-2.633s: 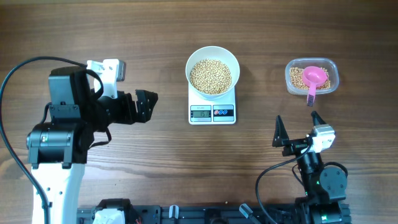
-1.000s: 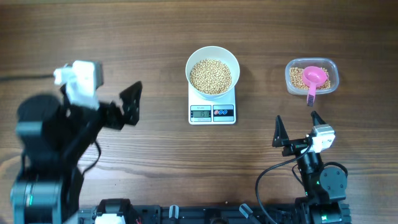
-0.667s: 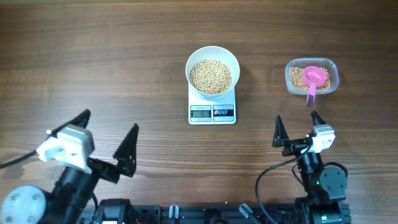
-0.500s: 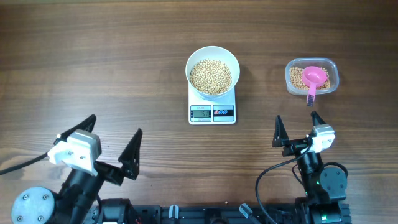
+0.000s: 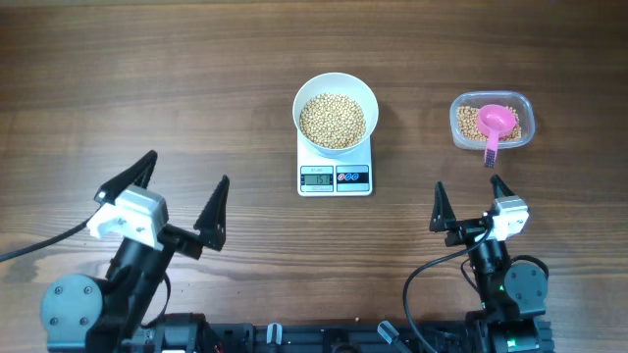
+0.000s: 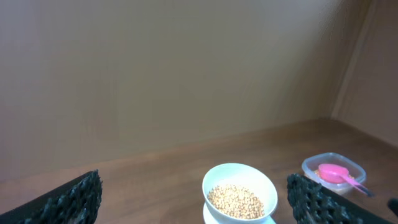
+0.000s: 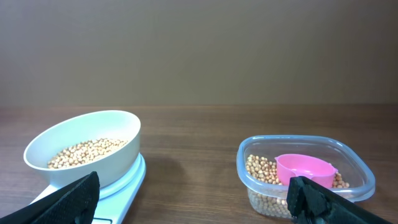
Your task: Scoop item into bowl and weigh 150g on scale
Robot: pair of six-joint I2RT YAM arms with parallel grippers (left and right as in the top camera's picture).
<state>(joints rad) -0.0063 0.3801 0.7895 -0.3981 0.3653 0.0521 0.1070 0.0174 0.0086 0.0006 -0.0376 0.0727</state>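
One bowl (image 5: 336, 77), one scale (image 5: 336, 177), one tub (image 5: 527, 110), one pink scoop (image 5: 497, 122); two hands: left hand (image 5: 186, 169), right hand (image 5: 467, 183); beans (image 5: 332, 120) countless.

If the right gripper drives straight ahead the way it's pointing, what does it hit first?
The right gripper would either meet the clear tub first or pass above it and meet the wall behind, depending on its height; the tub sits ahead, slightly right of the open jaws' centre. The bowl lies off left. Height is unclear.
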